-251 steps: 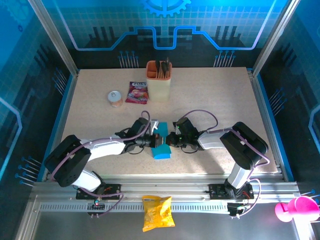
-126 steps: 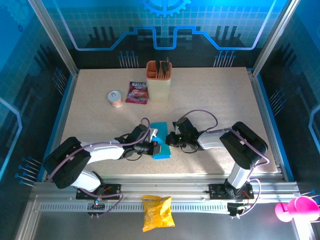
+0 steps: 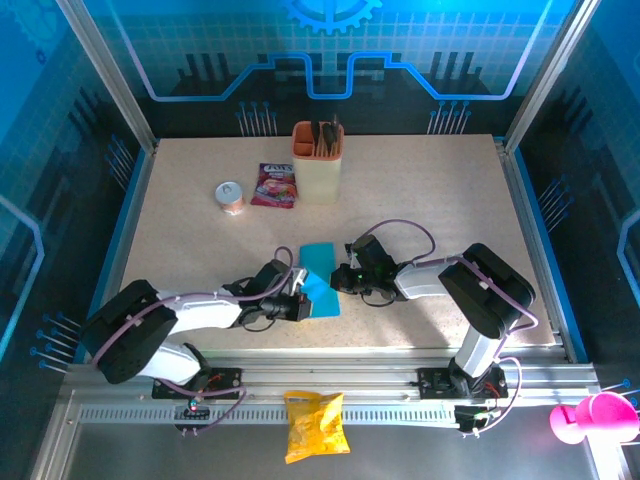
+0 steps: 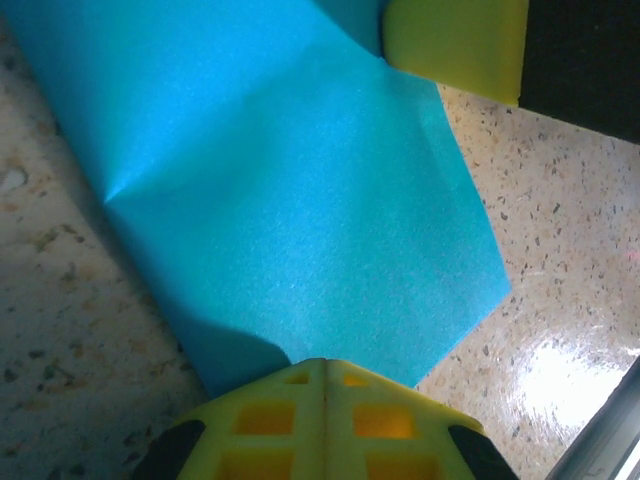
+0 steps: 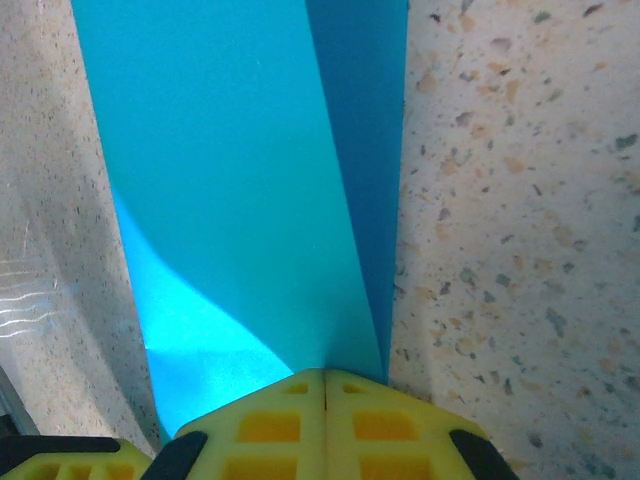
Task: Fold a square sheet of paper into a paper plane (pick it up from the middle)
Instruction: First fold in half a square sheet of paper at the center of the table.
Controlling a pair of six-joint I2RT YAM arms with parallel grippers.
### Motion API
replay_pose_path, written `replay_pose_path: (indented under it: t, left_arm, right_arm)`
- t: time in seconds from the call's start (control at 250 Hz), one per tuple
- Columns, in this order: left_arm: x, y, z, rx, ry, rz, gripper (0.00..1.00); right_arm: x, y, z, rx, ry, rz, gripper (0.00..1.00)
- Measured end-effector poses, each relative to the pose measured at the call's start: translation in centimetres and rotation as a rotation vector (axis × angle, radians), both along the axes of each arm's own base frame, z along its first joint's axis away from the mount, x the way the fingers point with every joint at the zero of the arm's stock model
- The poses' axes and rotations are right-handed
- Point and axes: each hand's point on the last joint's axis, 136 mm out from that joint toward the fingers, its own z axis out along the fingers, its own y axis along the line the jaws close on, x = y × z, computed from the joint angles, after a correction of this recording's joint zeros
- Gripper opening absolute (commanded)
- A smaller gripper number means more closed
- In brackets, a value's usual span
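Snack bag [image 3: 316,425] is lying nearest, on the rail well in front of the paper [image 3: 319,265]. Left end effector [image 3: 307,301] is staying clenched, tips meeting the paper's near-left edge. Paper, folded, is lying flat on the tabletop [image 3: 440,200]. Right end effector [image 3: 338,281] is sitting clenched, tips touching the paper's right edge. Can [image 3: 231,197], packet [image 3: 274,185] and cup [image 3: 318,172] are sitting well behind the paper.

Site notes for you, operator:
- You are working over speckled beige table [image 3: 420,200]; glare patch [image 4: 570,370] is shining beside its metal edge.
- Blue-lit wall panel [image 3: 450,40], carrying grid and gear graphic, is standing behind.
- Aluminium posts [image 3: 105,70] are framing both sides.
- Slotted rail [image 3: 390,412] is running along near edge.
- Blue light is tinting side walls.
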Motion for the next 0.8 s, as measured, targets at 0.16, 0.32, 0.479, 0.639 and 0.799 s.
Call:
replay_pose_path:
  t: [0.16, 0.32, 0.479, 0.639, 0.799]
  left_arm:
    - [0.2, -0.1, 2.3, -0.042, -0.045, 0.008, 0.07]
    - [1.0, -0.6, 4.5, -0.072, -0.088, 0.012, 0.07]
    - [1.7, -1.3, 4.8, -0.078, -0.091, 0.011, 0.08]
    - [1.1, -1.4, 2.6, -0.040, -0.036, -0.005, 0.13]
    - [0.5, -1.1, 0.7, -0.008, 0.003, -0.011, 0.19]
  right_arm:
    - [0.0, 0.0, 0.0, 0.000, 0.000, 0.000, 0.00]
    - [0.0, 0.0, 0.0, 0.001, -0.002, 0.000, 0.00]
    - [0.0, 0.0, 0.0, 0.000, -0.003, 0.000, 0.00]
    - [0.0, 0.0, 0.0, -0.001, -0.003, 0.000, 0.00]
    - [0.0, 0.0, 0.0, -0.001, -0.004, 0.000, 0.00]
